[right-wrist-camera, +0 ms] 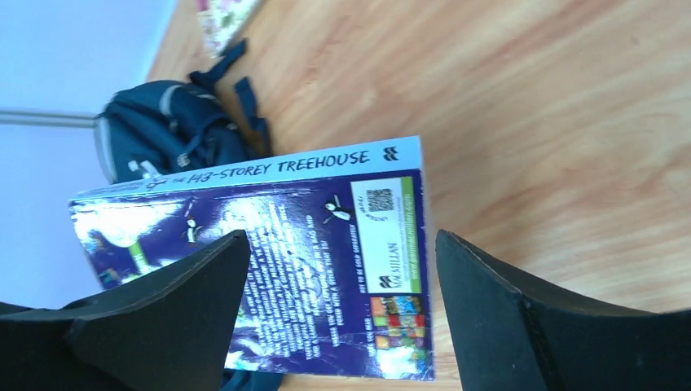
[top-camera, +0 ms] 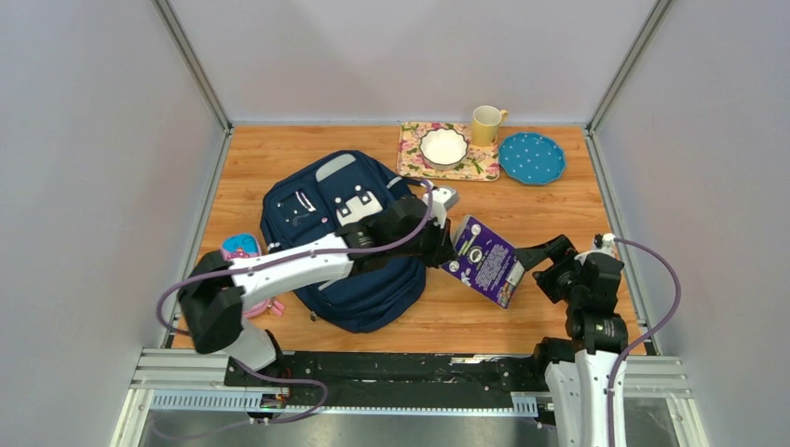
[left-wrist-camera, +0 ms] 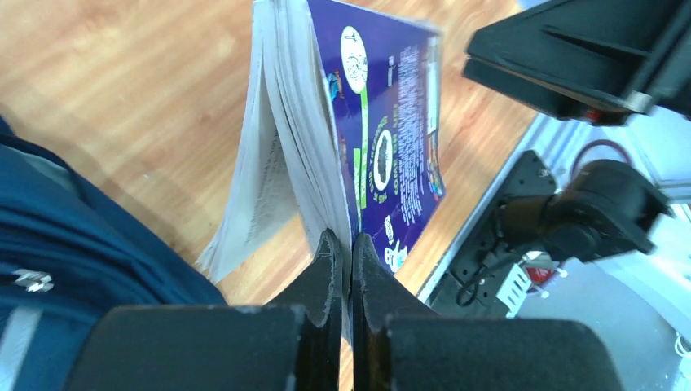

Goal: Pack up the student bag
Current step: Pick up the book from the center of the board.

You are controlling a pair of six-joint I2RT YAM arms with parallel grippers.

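Observation:
The navy blue student bag (top-camera: 321, 228) lies on the wooden table, left of centre, its front pockets up; it also shows in the left wrist view (left-wrist-camera: 57, 244) and in the right wrist view (right-wrist-camera: 171, 130). My left gripper (top-camera: 445, 250) reaches over the bag and is shut on the edge of a purple paperback book (top-camera: 484, 259), held off the table with its pages fanning (left-wrist-camera: 285, 155). My right gripper (top-camera: 545, 256) is open just right of the book, its fingers (right-wrist-camera: 505, 301) spread either side of the book's back cover (right-wrist-camera: 326, 269), not touching it.
A pink pencil case (top-camera: 244, 250) lies left of the bag. At the back stand a white bowl (top-camera: 442, 146) on a floral mat (top-camera: 410, 158), a yellow mug (top-camera: 485, 124) and a blue dotted plate (top-camera: 531, 157). Grey walls enclose the table on three sides.

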